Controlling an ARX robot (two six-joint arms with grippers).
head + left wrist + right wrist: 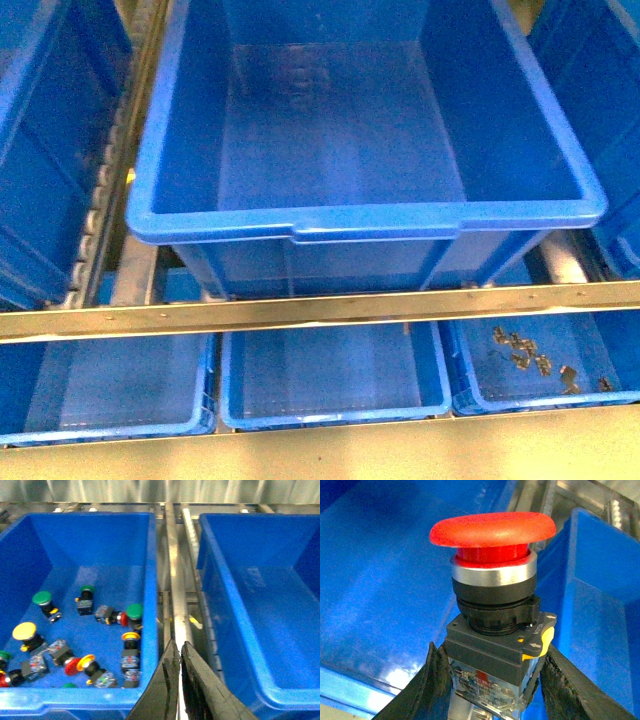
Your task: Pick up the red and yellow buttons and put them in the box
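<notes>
The box [370, 218], a large deep blue crate, fills the front view and nothing lies in it; neither arm shows there. My right gripper [491, 651] is shut on a red button [492, 530], holding its grey body with the red mushroom cap pointing away from the wrist, in front of blue walls. My left gripper [180, 652] is shut on nothing and hangs over a metal rail [176, 595] between two blue bins. The bin beside it [150, 580] holds loose switches, among them a yellow button [24, 631] and a red button [72, 666].
Green-capped switches [42, 598] [134, 611] lie among the buttons. The other bin [260, 610] by the left gripper has nothing in it. A metal bar [320, 308] crosses under the box, above small blue trays; the right tray [470, 385] holds several small metal parts [525, 352].
</notes>
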